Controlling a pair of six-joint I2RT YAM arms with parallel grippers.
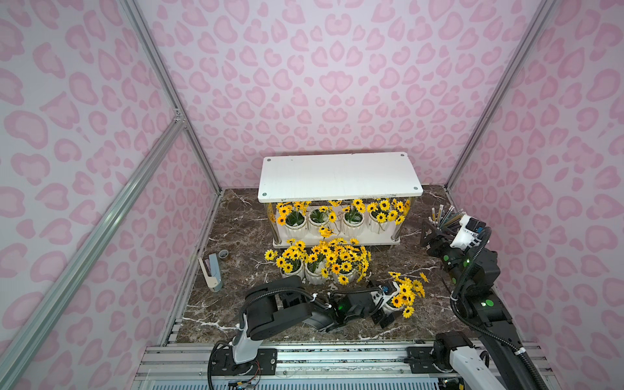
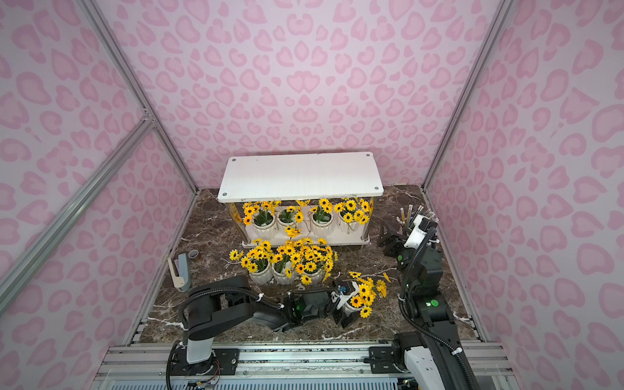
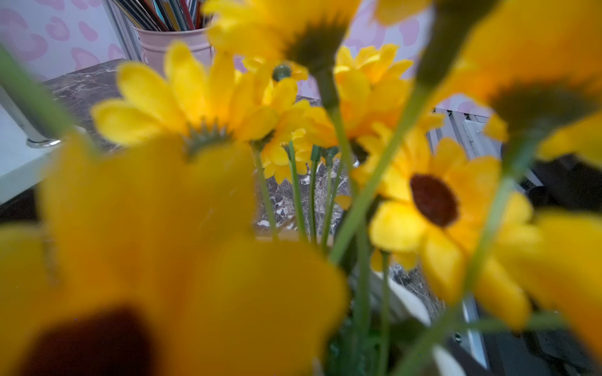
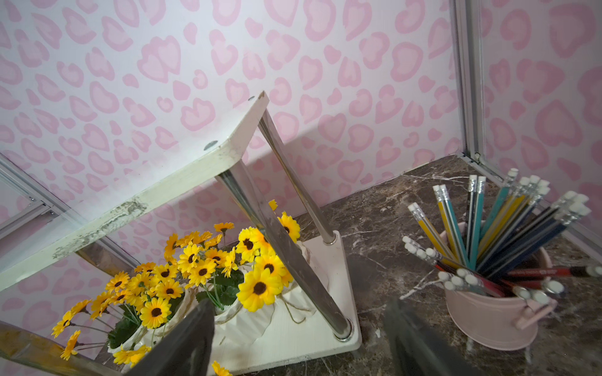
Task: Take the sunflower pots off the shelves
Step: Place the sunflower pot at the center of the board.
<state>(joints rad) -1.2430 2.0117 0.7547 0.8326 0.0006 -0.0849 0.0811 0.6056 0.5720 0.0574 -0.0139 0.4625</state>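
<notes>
The shelves (image 1: 337, 175) (image 2: 300, 175) stand at the back; the top board is bare. Several sunflower pots (image 1: 295, 228) (image 2: 265, 228) (image 4: 247, 322) line the lower tier. Three more sunflower pots (image 1: 317, 275) (image 2: 260, 273) stand grouped on the floor in front. My left gripper (image 1: 383, 302) (image 2: 341, 304) is shut on another pot (image 1: 393, 306) (image 3: 407, 302), tilted low at the front right; its blooms fill the left wrist view and hide the jaws. My right gripper (image 1: 429, 236) (image 4: 303, 345) is open and empty, off the shelves' right end.
A pink bucket of pencils (image 4: 488, 319) (image 3: 176, 45) stands in the back right corner, just behind my right gripper. A grey and beige tool (image 1: 211, 271) and a small grey roll (image 1: 223, 254) lie by the left wall. A metal rail (image 1: 337, 358) runs along the front.
</notes>
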